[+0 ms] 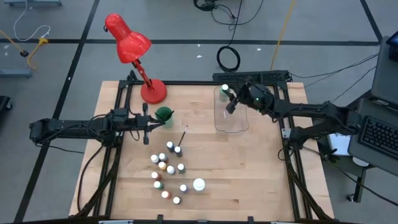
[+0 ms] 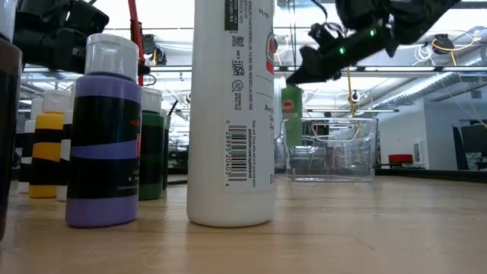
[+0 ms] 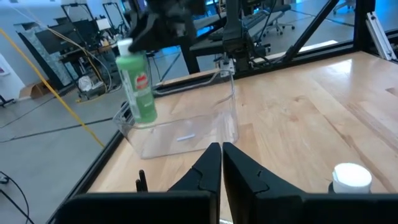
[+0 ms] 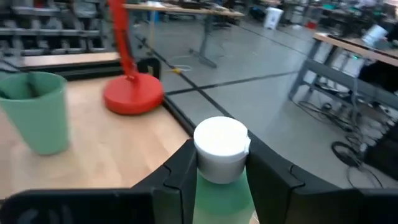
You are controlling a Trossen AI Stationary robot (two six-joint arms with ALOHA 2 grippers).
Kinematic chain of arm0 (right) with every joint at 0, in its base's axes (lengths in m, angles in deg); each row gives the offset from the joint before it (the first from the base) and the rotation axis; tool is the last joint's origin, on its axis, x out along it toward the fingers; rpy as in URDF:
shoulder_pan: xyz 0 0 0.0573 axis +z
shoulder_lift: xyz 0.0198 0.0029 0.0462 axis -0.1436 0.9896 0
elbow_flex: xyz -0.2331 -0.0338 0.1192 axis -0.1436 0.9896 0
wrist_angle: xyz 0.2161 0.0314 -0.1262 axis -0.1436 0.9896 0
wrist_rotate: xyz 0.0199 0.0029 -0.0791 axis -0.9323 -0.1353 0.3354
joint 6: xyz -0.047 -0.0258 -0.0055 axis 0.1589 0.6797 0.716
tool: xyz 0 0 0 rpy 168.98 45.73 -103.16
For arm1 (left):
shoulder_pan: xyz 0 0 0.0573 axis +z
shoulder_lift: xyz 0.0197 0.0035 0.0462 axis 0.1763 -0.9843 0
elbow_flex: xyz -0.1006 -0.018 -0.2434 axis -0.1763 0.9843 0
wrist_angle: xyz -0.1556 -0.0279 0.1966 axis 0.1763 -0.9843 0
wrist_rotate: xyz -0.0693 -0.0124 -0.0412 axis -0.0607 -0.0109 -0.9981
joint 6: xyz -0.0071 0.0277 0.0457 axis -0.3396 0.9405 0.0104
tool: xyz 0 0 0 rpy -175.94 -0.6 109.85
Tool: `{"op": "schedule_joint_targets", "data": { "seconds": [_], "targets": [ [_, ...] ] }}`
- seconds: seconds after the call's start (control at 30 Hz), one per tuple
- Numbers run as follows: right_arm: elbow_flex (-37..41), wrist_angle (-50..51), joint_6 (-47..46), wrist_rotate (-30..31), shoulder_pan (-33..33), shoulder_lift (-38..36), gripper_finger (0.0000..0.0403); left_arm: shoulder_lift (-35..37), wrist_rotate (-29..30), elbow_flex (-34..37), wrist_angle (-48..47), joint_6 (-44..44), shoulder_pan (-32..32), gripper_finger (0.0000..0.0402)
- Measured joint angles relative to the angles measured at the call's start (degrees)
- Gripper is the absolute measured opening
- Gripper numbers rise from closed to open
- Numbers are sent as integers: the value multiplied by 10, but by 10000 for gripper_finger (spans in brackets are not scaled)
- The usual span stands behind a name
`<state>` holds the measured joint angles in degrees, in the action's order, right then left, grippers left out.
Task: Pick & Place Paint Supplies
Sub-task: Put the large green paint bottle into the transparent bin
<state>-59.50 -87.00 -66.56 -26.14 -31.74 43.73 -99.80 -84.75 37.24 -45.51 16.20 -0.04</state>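
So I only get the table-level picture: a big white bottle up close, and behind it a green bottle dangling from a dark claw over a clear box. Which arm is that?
Observer: That is the right gripper. It is shut on the tall green white-capped bottle, above the clear plastic bin.
Operator: And the other arm?
Observer: The left gripper is shut and empty, beside a green plastic cup.
Operator: Are the little bottles lined up?
Observer: No. The tiny white-capped paint bottles stand in a loose cluster, and a thin dark paintbrush lies between them and the cup.
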Motion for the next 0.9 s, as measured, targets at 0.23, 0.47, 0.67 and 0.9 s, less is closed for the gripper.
{"op": "schedule_joint_targets", "data": {
  "seconds": [0.23,0.47,0.67,0.9],
  "targets": [
    [38,-66,-22,3,-31,56,102,0,0,0,3,-2,0,6],
    [39,-183,-45,-27,-49,129,102,0,0,0,3,0,0,12],
    [39,-189,-44,-26,-61,161,102,0,0,0,2,0,0,23],
    [38,-202,-11,-28,-59,172,123,0,1,0,2,1,0,24]
  ]
}}
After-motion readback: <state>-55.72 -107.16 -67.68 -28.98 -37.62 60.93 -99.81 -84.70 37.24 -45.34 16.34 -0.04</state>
